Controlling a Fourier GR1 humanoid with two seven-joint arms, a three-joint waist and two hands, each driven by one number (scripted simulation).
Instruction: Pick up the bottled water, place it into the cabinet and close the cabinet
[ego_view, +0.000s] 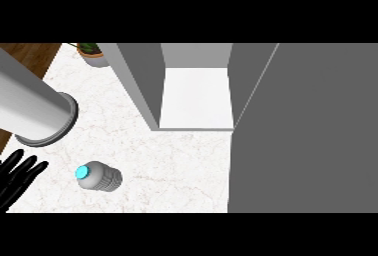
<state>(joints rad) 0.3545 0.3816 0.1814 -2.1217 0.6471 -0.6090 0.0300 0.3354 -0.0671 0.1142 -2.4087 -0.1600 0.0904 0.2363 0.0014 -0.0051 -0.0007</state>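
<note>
The bottled water (98, 176) stands upright on the white marble counter at the lower left, seen from above: a grey ribbed body with a cyan cap. The cabinet (193, 95) stands behind it in the middle, with a white shelf floor inside grey walls. Its open door (306, 130) is a large grey panel filling the right side of the view. My left hand (16, 176) rests at the left edge with straight fingers pointing up, a short way left of the bottle and not touching it. My right hand is out of sight.
A large grey cylinder (33, 107) with a rimmed end slants in from the upper left, above my left hand. A potted plant (92, 52) sits at the back left beside the cabinet. Wooden floor shows beyond the counter's left edge.
</note>
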